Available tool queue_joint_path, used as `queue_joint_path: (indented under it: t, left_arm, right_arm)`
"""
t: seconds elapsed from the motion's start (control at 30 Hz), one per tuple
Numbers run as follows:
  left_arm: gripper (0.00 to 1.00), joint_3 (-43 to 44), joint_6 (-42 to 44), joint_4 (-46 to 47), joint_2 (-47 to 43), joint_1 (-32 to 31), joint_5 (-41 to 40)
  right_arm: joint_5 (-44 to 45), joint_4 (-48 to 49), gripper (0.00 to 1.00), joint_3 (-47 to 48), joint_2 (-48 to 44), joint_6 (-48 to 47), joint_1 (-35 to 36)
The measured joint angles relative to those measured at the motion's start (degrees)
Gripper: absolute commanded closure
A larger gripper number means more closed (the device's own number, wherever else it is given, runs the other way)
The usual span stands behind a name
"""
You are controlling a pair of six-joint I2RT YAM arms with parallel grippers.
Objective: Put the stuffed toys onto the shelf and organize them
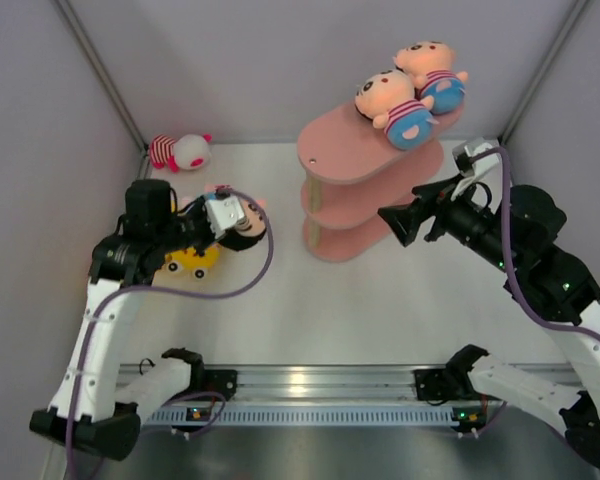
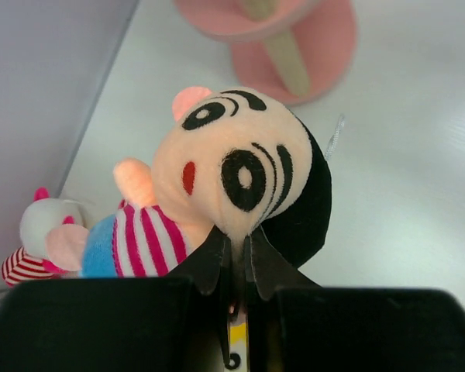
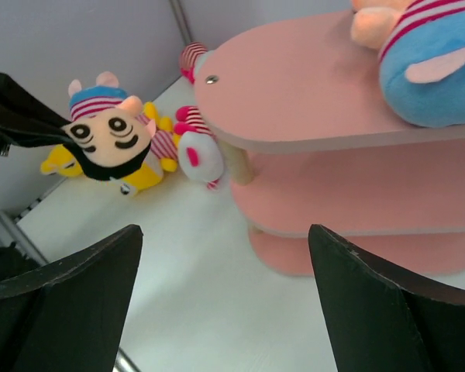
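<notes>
Pinching a thin fold of plush, the left fingers [image 2: 273, 270] are pressed together on the head of the peach-faced doll [image 2: 232, 167], right where the face meets the black hair (a shallow bite, more fabric than stuffing). The doll hangs from that pinch to the left of the shelf [image 1: 342, 152], well apart from it, with its striped shirt and blue shorts trailing on the side away from the shelf. A yellow toy [image 1: 192, 260] lies under it, a little farther from the shelf; I cannot tell whether the two touch. A white-faced toy [image 1: 183, 152] lies on the bench [image 1: 310, 310] farther out on the shelf's left, towards the back corner. The right fingers [image 3: 70, 310] are spread with nothing between them, just beside the shelf's right side at about the middle board. On the shelf's top board, two dolls [image 1: 392, 105] take up the right end, and the left end is bare.

The step in hand looks like the handover to the open right fingers. With so slight a hold, it seems wise to bring the doll gently to the right fingers. The right arm should then cross slowly so the body does not swing, and come in above the top board's bare left end. The doll is best lowered until its body rests on the board before the fingers let go (a drop from height could roll it off the rounded edge).
</notes>
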Motion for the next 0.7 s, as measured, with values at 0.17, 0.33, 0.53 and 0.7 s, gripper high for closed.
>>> queue_joint_path:
  t: [0.17, 0.33, 0.53, 0.7]
  left_arm:
    - [1.0, -0.9, 12.28, -20.59, -13.79, 0.0, 7.8]
    - [1.0, -2.97, 21.4, -28.35, -25.49, -1.2, 14.34]
    - [1.0, -4.55, 24.65, -31.76, -28.89, -3.52, 21.79]
    - [1.0, -6.91, 24.9, -31.74, -26.49, -3.58, 24.2]
  right_arm:
    - [-9.29, -1.38, 0.18, 0.55, 1.16, 1.97, 0.07]
    - [-15.52, -1.4, 0.18, 5.09, 10.93, 1.97, 5.44]
    - [-19.63, -2.95, 0.14, 18.8, 30.38, -3.89, 18.91]
    - [-23.06, -7.5, 0.13, 34.05, 45.09, -9.22, 22.75]
